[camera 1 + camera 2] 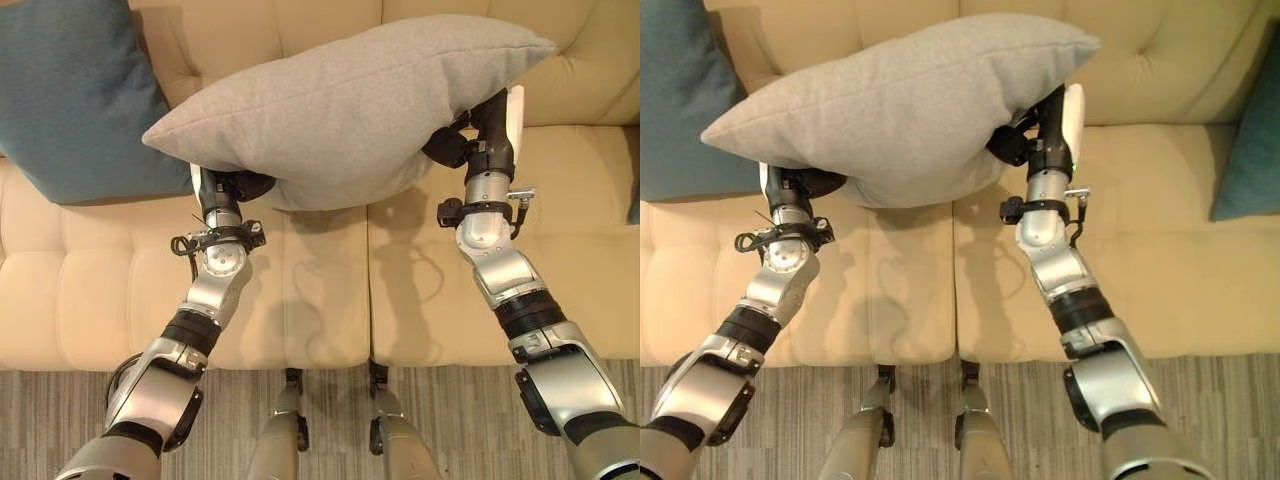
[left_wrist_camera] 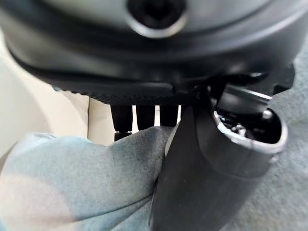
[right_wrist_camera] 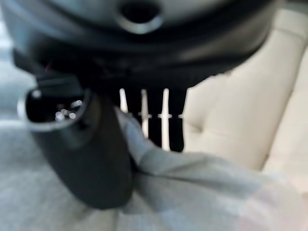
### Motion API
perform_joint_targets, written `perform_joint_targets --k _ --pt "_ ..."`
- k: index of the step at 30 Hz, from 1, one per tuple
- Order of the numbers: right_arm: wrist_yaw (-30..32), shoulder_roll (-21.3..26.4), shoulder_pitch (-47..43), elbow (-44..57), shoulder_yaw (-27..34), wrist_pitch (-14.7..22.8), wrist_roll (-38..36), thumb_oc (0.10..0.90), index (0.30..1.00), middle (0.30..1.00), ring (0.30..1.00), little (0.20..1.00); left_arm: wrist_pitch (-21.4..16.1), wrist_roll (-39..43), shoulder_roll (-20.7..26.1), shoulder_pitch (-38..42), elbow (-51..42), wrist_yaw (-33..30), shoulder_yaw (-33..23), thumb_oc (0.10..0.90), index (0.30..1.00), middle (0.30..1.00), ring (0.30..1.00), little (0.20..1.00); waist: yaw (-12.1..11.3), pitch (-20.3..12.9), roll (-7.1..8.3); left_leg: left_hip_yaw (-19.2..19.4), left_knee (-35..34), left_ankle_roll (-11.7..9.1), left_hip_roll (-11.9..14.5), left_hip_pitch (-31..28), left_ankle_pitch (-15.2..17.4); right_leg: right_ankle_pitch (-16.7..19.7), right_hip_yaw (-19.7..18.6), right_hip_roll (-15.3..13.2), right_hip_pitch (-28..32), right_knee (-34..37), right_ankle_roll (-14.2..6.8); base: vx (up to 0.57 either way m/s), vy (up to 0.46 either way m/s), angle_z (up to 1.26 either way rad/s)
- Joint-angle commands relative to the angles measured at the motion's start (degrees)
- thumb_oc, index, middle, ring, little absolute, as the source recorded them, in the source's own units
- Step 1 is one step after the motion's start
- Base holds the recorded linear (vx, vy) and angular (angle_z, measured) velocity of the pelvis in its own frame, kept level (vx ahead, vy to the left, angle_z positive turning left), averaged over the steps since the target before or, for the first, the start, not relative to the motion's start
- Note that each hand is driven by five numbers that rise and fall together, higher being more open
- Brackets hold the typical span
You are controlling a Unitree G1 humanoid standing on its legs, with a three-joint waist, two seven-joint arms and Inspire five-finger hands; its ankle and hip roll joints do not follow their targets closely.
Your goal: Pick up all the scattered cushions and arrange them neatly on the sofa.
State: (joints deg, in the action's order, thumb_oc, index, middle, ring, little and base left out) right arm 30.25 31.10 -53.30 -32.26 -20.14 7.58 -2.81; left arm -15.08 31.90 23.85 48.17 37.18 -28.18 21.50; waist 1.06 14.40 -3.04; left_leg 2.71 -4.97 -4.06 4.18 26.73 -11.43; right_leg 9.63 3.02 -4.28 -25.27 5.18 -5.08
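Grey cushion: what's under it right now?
Under the grey cushion are both hands, left hand and right hand, pinching its fabric, with the cream sofa seat below. The cushion covers most of each hand and part of the sofa's backrest.

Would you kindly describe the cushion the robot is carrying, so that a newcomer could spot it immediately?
Start at the cream tufted sofa across the head views. Above its middle seat, a grey cushion is held up between the left hand and right hand, each pinching its fabric. It alone is pale grey and lifted; the teal cushion to its left leans against the backrest.
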Motion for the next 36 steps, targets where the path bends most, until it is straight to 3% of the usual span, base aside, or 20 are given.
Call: perform_joint_targets --k 1,10,18,19,20,29,36 --pt "-0.5 -4.5 -13.4 6.5 -4.9 7.2 2.7 0.400 0.300 0.300 0.300 0.300 -10.9 -2.7 -2.2 18.8 -6.9 5.1 6.3 0.400 0.300 0.300 0.300 0.300 1.1 -2.3 1.31 0.9 0.0 -3.0 -0.8 0.5 3.8 -4.9 -0.1 0.4 -0.5 -0.5 -3.8 0.02 -0.053 -0.01" --pt "0.3 -3.8 -13.1 2.0 -4.3 5.9 2.3 0.400 0.300 0.300 0.300 0.300 -9.5 -0.3 -0.7 19.7 -3.7 6.5 6.0 0.400 0.300 0.300 0.300 0.300 2.2 -0.8 -0.58 1.9 0.0 -3.1 -0.9 2.4 3.5 -4.6 -1.4 0.6 -2.9 -0.5 -4.0 0.01 -0.017 -0.05" --pt "0.9 -3.0 -13.9 -1.4 -4.7 4.5 2.0 0.400 0.300 0.300 0.300 0.300 -8.7 0.7 -1.3 18.9 -2.3 6.6 5.4 0.400 0.300 0.300 0.300 0.300 2.5 -0.1 -0.97 2.0 0.0 -3.1 -0.9 3.2 3.3 -4.4 -1.8 0.6 -4.2 -0.4 -4.0 0.01 -0.010 -0.02" --pt "1.2 -2.6 -14.9 -3.0 -5.3 3.9 2.0 0.566 0.549 0.549 0.549 0.549 -8.4 0.5 -1.4 19.2 -0.9 6.1 5.4 0.800 0.900 0.900 0.900 0.900 2.4 -0.1 -0.86 1.9 0.0 -3.1 -0.9 3.5 3.2 -4.4 -1.8 0.7 -4.5 -0.4 -4.0 0.00 0.000 0.00" --pt "1.6 -2.4 -15.8 -4.0 -5.6 3.6 2.1 0.800 0.900 0.900 0.900 0.900 -8.2 0.6 -1.5 19.8 0.0 5.6 5.2 0.800 0.900 0.900 0.900 0.900 2.4 -0.1 -0.79 1.8 0.0 -3.1 -0.9 3.7 3.1 -4.3 -1.7 0.7 -4.7 -0.4 -4.0 0.00 0.000 0.00" --pt "9.1 -0.8 -21.5 -7.7 -5.0 0.0 6.0 0.800 0.900 0.900 0.900 0.900 -6.5 -2.3 1.7 23.8 4.5 -0.2 3.1 0.800 0.900 0.900 0.900 0.900 1.9 -0.1 -0.37 1.0 0.0 -3.1 -1.2 4.3 3.2 -4.4 -0.8 0.8 -5.0 -0.4 -4.1 0.01 -0.005 0.02" --pt "9.8 1.2 -26.8 -14.9 -8.0 -3.0 4.5 0.800 0.900 0.900 0.900 0.900 -4.5 -2.3 3.9 27.4 9.2 -0.8 4.0 0.800 0.900 0.900 0.900 0.900 1.2 -0.4 -0.06 0.2 0.0 -3.2 -1.6 4.3 3.1 -4.3 -0.1 0.7 -4.8 -0.3 -4.1 0.00 0.000 0.01"
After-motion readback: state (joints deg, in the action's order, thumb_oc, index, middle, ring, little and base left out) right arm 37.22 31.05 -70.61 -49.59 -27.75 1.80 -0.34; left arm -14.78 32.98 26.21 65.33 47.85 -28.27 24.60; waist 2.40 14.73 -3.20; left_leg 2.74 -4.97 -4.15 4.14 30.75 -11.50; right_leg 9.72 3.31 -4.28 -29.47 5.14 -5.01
